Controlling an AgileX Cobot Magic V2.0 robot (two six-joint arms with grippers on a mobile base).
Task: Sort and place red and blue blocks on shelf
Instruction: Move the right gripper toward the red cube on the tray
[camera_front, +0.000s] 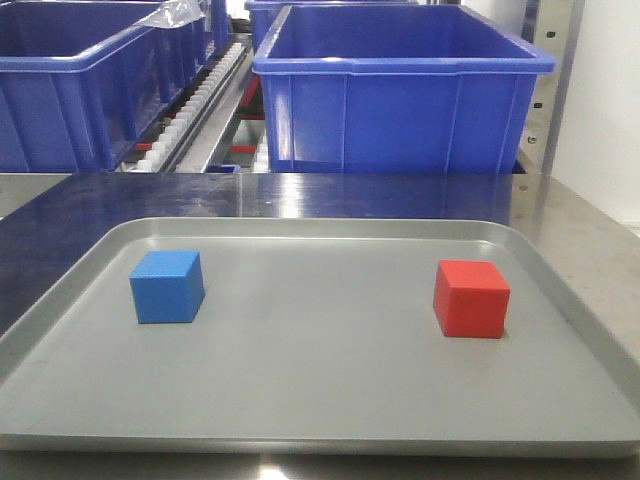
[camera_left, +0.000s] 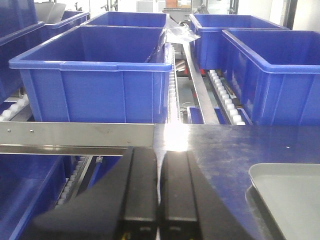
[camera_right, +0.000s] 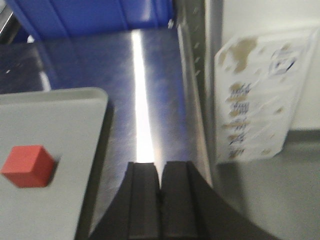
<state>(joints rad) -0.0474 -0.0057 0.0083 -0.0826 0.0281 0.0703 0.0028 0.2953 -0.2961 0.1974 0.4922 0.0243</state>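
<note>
A sky-blue block (camera_front: 167, 286) sits on the left of a shallow grey tray (camera_front: 320, 400); a red block (camera_front: 471, 298) sits on its right. The red block (camera_right: 28, 166) also shows at the left of the right wrist view. My right gripper (camera_right: 160, 167) is shut and empty, over bare steel tabletop to the right of the tray (camera_right: 60, 115). My left gripper (camera_left: 160, 152) is shut and empty, at the tabletop's left edge, with a tray corner (camera_left: 290, 185) to its right. The shelf (camera_left: 80, 134) with its steel rail and roller tracks (camera_left: 173, 95) stands behind.
Large blue bins (camera_front: 400, 95) (camera_left: 95, 72) sit on the shelf's rollers behind the tabletop. A perforated steel upright (camera_right: 192, 75) and a white wall with a stained paper label (camera_right: 257, 95) stand close on the right of my right gripper.
</note>
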